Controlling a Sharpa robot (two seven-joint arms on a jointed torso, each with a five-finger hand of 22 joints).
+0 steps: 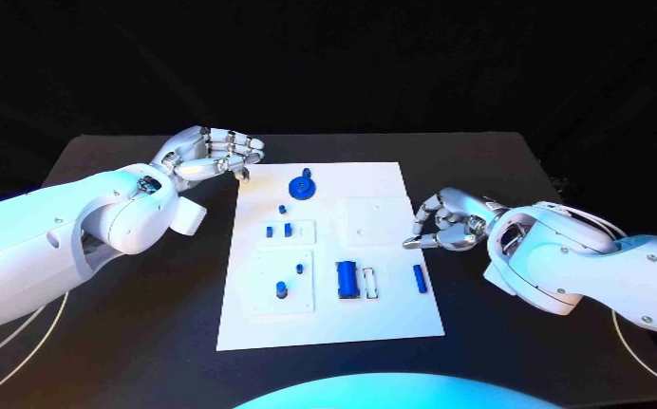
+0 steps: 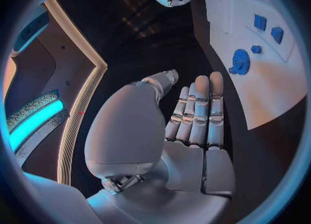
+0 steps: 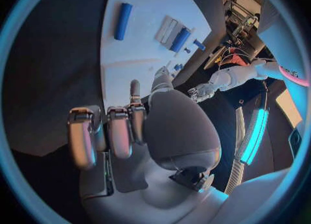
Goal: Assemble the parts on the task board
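on the task board [image 1: 377, 238], unlabelled blue parts [image 1: 349, 279].

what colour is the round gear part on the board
Blue; the gear shows best in the head view.

- The black surface [image 1: 137, 333] lies under everything and goes out to both sides.
- A thin pale cable hangs from the robot's arm near each front corner.
- Behind the surface it is all dark.

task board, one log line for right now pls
task board: parts lying on it | round gear: far end, untouched | left robot hand: off board, holds nothing | right robot hand: beside board, holds nothing
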